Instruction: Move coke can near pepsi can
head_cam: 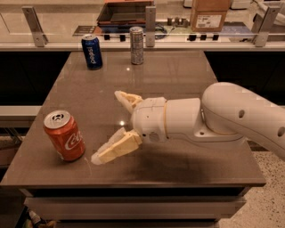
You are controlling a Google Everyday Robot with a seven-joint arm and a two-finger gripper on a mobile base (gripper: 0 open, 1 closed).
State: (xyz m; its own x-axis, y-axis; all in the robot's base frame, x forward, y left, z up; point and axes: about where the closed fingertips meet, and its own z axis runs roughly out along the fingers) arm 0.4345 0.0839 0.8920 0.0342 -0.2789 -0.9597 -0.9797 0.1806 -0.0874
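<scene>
The coke can (pixel 64 136), red-orange with white script, stands upright near the table's front left edge. The pepsi can (pixel 91 51), dark blue, stands upright at the far left of the table. My gripper (pixel 107 127) is open and empty, reaching in from the right above the table. Its lower finger (pixel 116 148) ends just right of the coke can, apart from it. Its upper finger (pixel 127 99) points left, further back.
A slim silver-grey can (pixel 136 45) stands at the back, right of the pepsi can. The brown table (pixel 178 80) has a railed ledge behind it, with a cardboard box (pixel 209 14) and a dark tray (pixel 124 12) beyond.
</scene>
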